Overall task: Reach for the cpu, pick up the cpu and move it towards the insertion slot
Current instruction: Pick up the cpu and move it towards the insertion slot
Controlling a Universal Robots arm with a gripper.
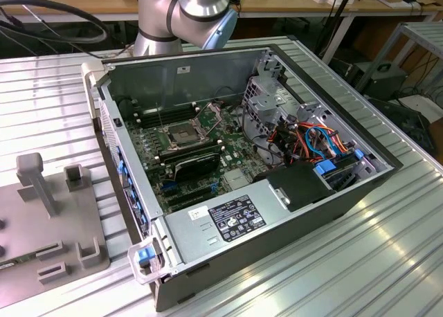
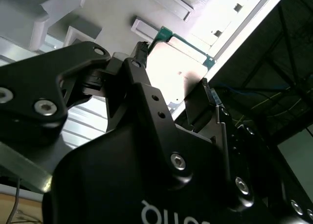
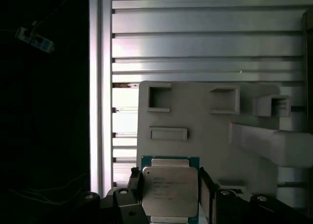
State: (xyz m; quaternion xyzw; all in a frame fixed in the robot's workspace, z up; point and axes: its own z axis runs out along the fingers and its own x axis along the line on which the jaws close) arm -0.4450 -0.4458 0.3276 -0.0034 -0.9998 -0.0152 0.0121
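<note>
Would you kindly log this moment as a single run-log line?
phase: pickup | gripper: around chip, grip unclear | chip: at grey tray | socket: in open computer case

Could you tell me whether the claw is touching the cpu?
Cannot tell: in the first wrist view the claw brackets the cpu, yet neither contact nor a gap shows plainly.

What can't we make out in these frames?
- cpu, second wrist view: surface washed out by glare, near part behind the hand.
- cpu, first wrist view: near edge cut off by the picture's edge.
- Slot, exterior view: contacts too small to tell.
- Arm, exterior view: cut off by the top edge.
</note>
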